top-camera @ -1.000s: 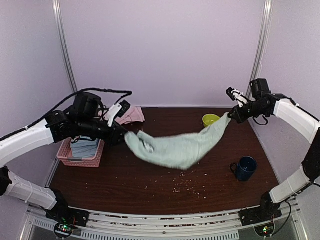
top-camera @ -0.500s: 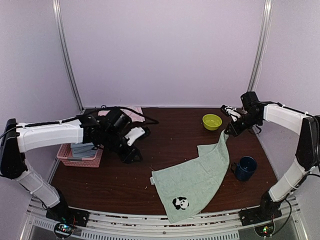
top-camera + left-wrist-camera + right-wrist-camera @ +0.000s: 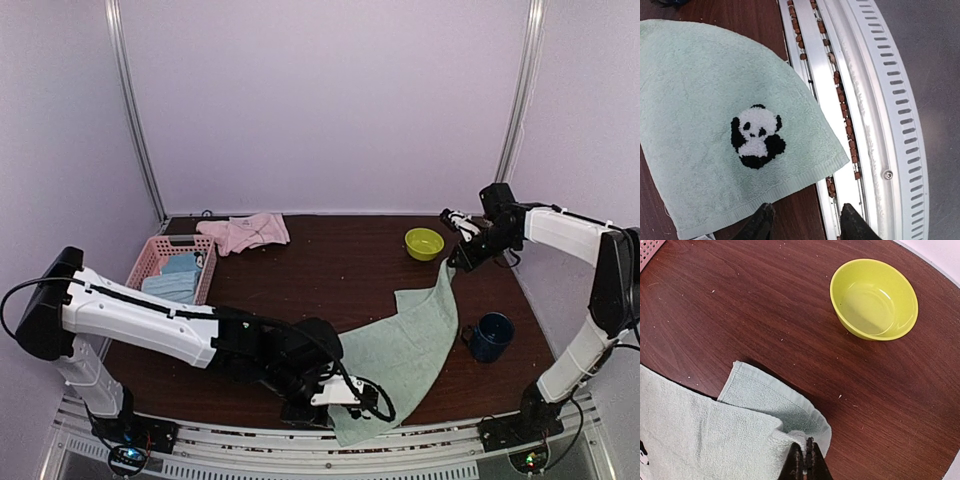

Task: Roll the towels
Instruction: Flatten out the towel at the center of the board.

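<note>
One sage green towel (image 3: pixel 405 340) spread centre-right, panda corner overhanging the table (image 3: pixel 330 265) near edge, far corner pinched tight by right gripper (image 3: pixel 805 464), left gripper (image 3: pixel 805 225) spread wide above the near corner, one pink towel (image 3: pixel 245 232) crumpled far left, open wood between both towels, one mug (image 3: pixel 492 336) just right of green.

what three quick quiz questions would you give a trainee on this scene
1. True or false: the right gripper is shut on a corner of the green towel.
2. Where is the pink towel? A on the table beside the basket; B inside the basket; C in the bowl.
3. Fill in: the open left gripper hangs near a ___ stitched on the green towel.
Key: 1 true; 2 A; 3 panda.
</note>
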You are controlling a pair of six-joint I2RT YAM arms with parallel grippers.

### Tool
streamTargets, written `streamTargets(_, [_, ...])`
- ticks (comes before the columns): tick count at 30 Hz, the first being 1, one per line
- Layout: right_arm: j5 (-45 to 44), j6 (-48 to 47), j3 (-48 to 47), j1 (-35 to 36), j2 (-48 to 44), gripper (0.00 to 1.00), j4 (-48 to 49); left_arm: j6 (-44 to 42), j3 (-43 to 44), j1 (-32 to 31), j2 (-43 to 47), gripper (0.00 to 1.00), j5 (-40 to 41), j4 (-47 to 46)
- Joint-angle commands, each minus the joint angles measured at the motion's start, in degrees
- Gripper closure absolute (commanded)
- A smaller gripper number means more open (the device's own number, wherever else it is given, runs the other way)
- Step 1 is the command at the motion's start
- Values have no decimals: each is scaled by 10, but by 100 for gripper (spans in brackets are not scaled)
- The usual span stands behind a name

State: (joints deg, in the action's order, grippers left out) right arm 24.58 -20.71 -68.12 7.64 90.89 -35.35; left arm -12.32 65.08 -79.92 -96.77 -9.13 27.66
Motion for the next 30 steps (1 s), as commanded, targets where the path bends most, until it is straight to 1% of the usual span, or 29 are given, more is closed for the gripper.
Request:
streamTargets(1, [12, 20, -11, 1, -12, 100, 26, -45, -5, -14, -9, 52, 2, -60])
streamTargets(5, [22, 32, 5, 1, -29, 100, 43, -62, 8, -35, -46, 52, 21, -61])
streamTargets(15, [38, 41, 18, 1, -51, 100, 57, -64, 31, -52, -117, 57, 42, -61])
streamTargets(17, [43, 43, 17, 1, -54, 100, 56, -52, 28, -52, -109, 59, 51, -69])
streamTargets(19, [44, 44, 17, 1, -56, 100, 56, -29, 10, -44, -82, 59, 70, -86])
streamTargets(20, [44, 43, 18, 1, -59, 100, 55, -7, 5, -29, -63, 58, 70, -92])
streamTargets(23, [36, 39, 23, 1, -63, 100, 54, 77, -5, 52, -21, 55, 24, -105])
streamTargets(25, [28, 40, 27, 1, -65, 100, 57, 147, -9, 108, -12, 53, 42, -118])
streamTargets(27, [25, 39, 29, 1, -68, 100, 60, 204, 2, 147, -27, 52, 57, -107])
streamTargets(30, [28, 40, 29, 1, -70, 100, 62, 283, 32, 192, -78, 53, 75, -70])
